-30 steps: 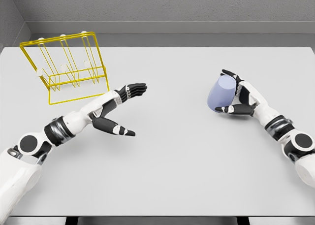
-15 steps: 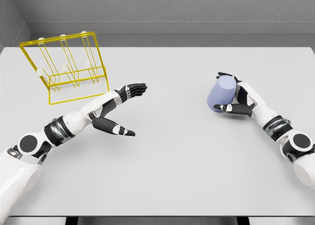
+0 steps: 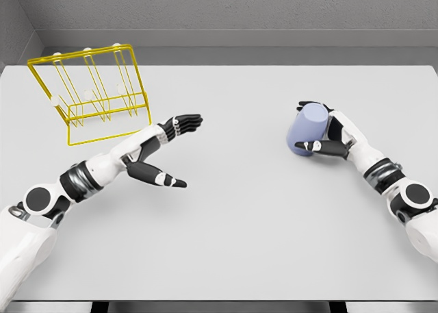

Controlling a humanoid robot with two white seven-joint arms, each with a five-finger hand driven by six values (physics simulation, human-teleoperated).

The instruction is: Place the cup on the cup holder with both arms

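Right hand: my right hand (image 3: 327, 136) is clamped on the cup; black fingers (image 3: 311, 105) curl over its top edge and the thumb (image 3: 309, 146) presses across its lower side, the palm behind it.
Right arm: glossy white shells with dark jointed bands, coming in from the lower right corner and bending at a round grey elbow joint.
Cup: the cup (image 3: 305, 129) is a smooth, matte lavender-blue cylinder, tilted, its rounded end towards the far side. It sits at the right of the table; I cannot tell whether its lower edge touches the surface.
Left hand: my left hand (image 3: 166, 148) is apart and holds nothing; the segmented black fingers (image 3: 185, 121) stretch out flat towards the right, and the thumb (image 3: 164, 179) points separately down and right, with pale bands at the knuckles.
Left arm: the same white casing with a black wrist cuff, rising from the lower left corner, forearm lying diagonally over the table.
Cup holder: the cup holder (image 3: 92, 94) is a thin yellow wire frame, box-shaped and open, with upright prongs tipped by small white balls. It stands at the far left of the table, just beyond my left hand and well apart from the cup.
Table: the table (image 3: 239, 217) is a flat, pale grey, matte slab with a straight front edge.
Wall: a rough, speckled grey wall (image 3: 239, 8) runs behind it.
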